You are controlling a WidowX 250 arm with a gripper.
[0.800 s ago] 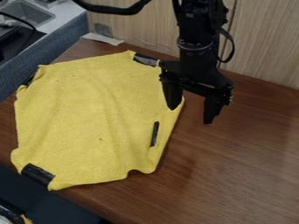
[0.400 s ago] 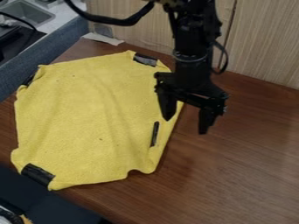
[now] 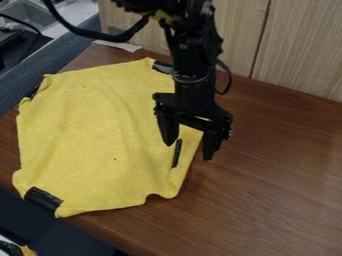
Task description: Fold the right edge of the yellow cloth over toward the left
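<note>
Compared with the earlier frames, the gripper (image 3: 188, 151) has moved away from the bench's back edge and leftward, to the right side of the yellow cloth (image 3: 93, 135). Its fingers are apart, as before, with nothing between them clamped; one is now over the cloth by the narrow black strip (image 3: 177, 153), the other just beyond the cloth's right edge. The cloth has kept its place and shape.

It lies spread over the left part of the bench (image 3: 274, 185), reaching the front-left edge, where a black patch (image 3: 43, 200) marks one corner. Soft creases run down its middle, the outline is uneven, and the lower edge has a small notch. Small dark specks dot it.

The arm (image 3: 194, 65) covers part of the cloth's upper right and of the dark patch (image 3: 161, 67) there. Whether the fingers touch the cloth is hard to tell.
</note>
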